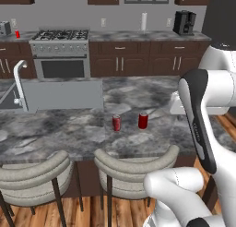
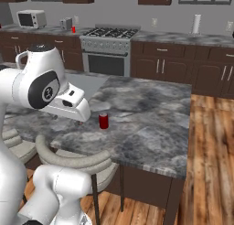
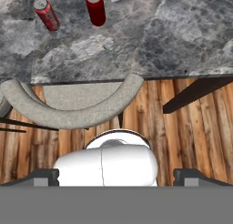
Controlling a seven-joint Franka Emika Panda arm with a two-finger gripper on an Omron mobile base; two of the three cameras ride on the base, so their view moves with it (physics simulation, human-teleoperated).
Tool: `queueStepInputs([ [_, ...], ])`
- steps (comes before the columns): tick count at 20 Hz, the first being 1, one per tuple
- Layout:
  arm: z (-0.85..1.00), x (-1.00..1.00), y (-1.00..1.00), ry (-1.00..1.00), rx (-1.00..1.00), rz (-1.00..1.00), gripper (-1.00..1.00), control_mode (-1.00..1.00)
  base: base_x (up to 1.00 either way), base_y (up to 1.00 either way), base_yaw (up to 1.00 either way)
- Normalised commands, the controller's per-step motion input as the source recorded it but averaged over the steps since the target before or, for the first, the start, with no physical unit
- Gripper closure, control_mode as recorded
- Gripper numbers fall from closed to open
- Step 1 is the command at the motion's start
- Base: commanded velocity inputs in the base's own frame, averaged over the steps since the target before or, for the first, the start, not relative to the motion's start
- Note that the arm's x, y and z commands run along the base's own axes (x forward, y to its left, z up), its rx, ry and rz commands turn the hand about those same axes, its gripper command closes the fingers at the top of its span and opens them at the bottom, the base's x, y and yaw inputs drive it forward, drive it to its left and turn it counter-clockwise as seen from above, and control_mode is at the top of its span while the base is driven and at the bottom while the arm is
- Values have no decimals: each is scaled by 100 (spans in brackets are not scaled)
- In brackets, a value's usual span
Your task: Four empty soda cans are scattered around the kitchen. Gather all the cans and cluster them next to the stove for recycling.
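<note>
The tool (image 3: 116,175) stood fully open and held nothing; its two dark tips appeared at the bottom corners of the hand view, spread wide apart above a stool (image 3: 73,104) and the wood floor.

Two soda cans stood upright on the island surface (image 1: 152,99). In the left base view they sat at centre frame, the left can (image 1: 116,122) near the right can (image 1: 143,120) but apart from it. In the hand view both appeared in the upper left. A third can (image 1: 17,34) stood at the upper left of the left base view, on the rear surface beside the stove (image 1: 60,53). A fourth could not be located.

Risks from this position:
- The two cans stood near each other. A finger descending between them would probably tip the neighbour, and an empty can would roll readily on stone.
- The cans stood near the island edge above the stool; a knocked can could drop to the floor.
- The arm would have to reach across the stool back, where contact was possible.
</note>
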Motion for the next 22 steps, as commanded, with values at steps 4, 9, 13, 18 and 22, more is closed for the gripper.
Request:
queueStepInputs([
  [4, 0, 27, 5, 6, -1, -3, -100, -100, 0, 0, 0],
  [9, 0, 100, 10, 17, -1, -11, -100, -100, 0, 0, 0],
  [13, -6, 85, -2, 0, 0, 0, -100, -100, 0, 0, 0],
  [18, -44, 63, 3, -5, -1, 0, -100, -100, 0, 0, 0],
  [22, -45, 73, -5, 1, 1, 0, -100, -100, 0, 0, 0],
])
